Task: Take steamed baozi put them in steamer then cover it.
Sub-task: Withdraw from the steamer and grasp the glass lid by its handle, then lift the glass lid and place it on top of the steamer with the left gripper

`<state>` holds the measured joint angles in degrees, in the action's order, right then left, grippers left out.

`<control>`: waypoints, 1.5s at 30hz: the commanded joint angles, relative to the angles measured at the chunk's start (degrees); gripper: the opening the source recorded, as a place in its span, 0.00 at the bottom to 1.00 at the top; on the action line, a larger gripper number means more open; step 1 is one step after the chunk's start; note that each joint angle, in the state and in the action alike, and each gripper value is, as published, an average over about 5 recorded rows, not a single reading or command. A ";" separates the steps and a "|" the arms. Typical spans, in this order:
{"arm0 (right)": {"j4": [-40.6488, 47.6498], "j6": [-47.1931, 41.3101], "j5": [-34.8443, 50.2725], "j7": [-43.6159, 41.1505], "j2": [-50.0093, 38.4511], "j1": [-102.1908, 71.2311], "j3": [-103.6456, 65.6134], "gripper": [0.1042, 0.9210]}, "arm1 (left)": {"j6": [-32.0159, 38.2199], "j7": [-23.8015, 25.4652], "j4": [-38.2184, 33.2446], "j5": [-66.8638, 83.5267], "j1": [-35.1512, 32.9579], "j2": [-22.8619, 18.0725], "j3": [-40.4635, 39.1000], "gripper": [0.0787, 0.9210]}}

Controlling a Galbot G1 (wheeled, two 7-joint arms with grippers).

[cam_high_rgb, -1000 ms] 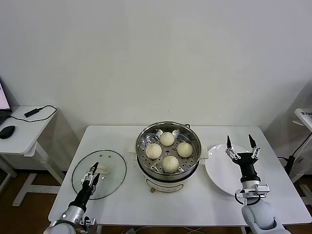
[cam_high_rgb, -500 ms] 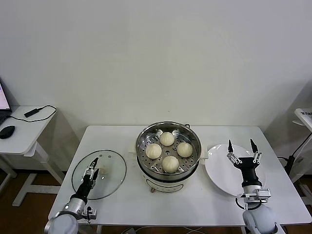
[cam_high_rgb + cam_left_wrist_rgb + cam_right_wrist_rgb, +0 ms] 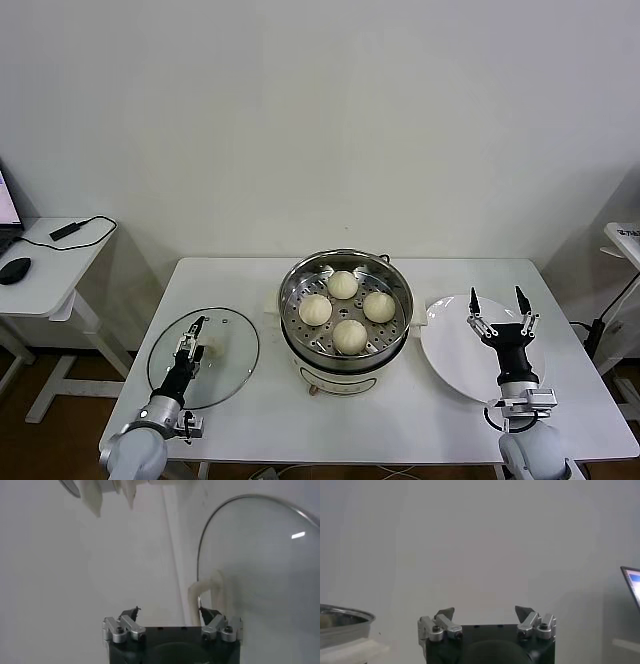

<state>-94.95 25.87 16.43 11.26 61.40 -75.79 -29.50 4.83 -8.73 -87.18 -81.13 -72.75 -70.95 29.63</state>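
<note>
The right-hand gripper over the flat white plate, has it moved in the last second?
Yes. The right gripper has drawn back slightly toward the robot across the flat white round plate, fingers open.

Setting: test room or lab, not a home kitchen; bare white wall (image 3: 320,120); plain white worktop (image 3: 260,400) carrying a steamer (image 3: 345,310) on an electric base; side desk (image 3: 40,265) with mouse (image 3: 14,270), cable and screen edge.
</note>
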 commanded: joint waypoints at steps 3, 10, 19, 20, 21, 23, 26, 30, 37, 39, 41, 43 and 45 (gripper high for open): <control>-0.17 -0.16 -0.54 0.11 0.27 0.19 -0.05 0.88 | -0.28 0.68 3.31 0.48 2.20 0.02 -0.30 0.86; -0.14 -0.38 -0.73 0.31 -0.67 0.64 -0.78 0.88 | 0.17 0.55 5.78 1.25 3.58 -0.15 -0.49 0.64; -0.98 -0.53 -1.12 0.37 -0.54 0.25 -1.10 0.88 | 0.56 0.53 6.82 3.21 4.03 -0.25 -0.58 0.33; -0.96 -0.51 -1.22 0.38 -0.50 0.26 -1.07 0.88 | 0.69 0.34 6.92 3.89 4.07 -0.20 -0.60 0.30; -0.96 -0.50 -1.32 0.38 -0.46 0.27 -1.03 0.88 | 0.85 0.06 6.97 4.75 4.12 -0.15 -0.62 0.27; -0.98 -0.50 -1.51 0.37 -0.40 0.28 -0.91 0.88 | 1.14 -0.48 6.62 7.01 4.10 -0.03 -0.58 0.20; -0.96 -0.50 -1.73 0.36 -0.39 0.43 -0.74 0.88 | 0.87 -0.69 3.80 10.84 3.30 0.32 -0.08 0.15; -0.91 -0.65 -2.00 0.36 -0.64 0.84 -0.43 0.88 | -1.91 0.46 -5.43 15.38 1.24 1.53 1.74 0.14; -0.98 -1.13 -2.13 0.51 -0.82 1.72 -0.11 0.88 | -11.64 4.69 -23.91 19.52 -0.65 4.09 4.26 0.14; -1.03 -1.18 -2.15 0.55 -0.81 1.81 -0.10 0.88 | -14.52 5.99 -28.21 19.79 -0.66 4.51 3.93 0.14; -1.03 -1.22 -2.19 0.63 -0.77 1.86 -0.11 0.88 | -17.44 7.31 -32.32 20.07 -0.46 4.82 2.88 0.14; -0.91 -1.25 -2.28 0.70 -0.70 1.88 -0.12 0.88 | -19.64 8.57 -35.91 20.19 -0.08 4.94 0.99 0.14; -0.71 -1.35 -2.34 0.76 -0.60 1.92 -0.08 0.88 | -21.02 9.43 -38.33 19.81 0.71 4.97 -1.86 0.14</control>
<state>-95.87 24.68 14.23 11.90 60.73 -74.09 -29.64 -4.83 -4.17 -104.66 -64.71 -72.09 -67.22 31.73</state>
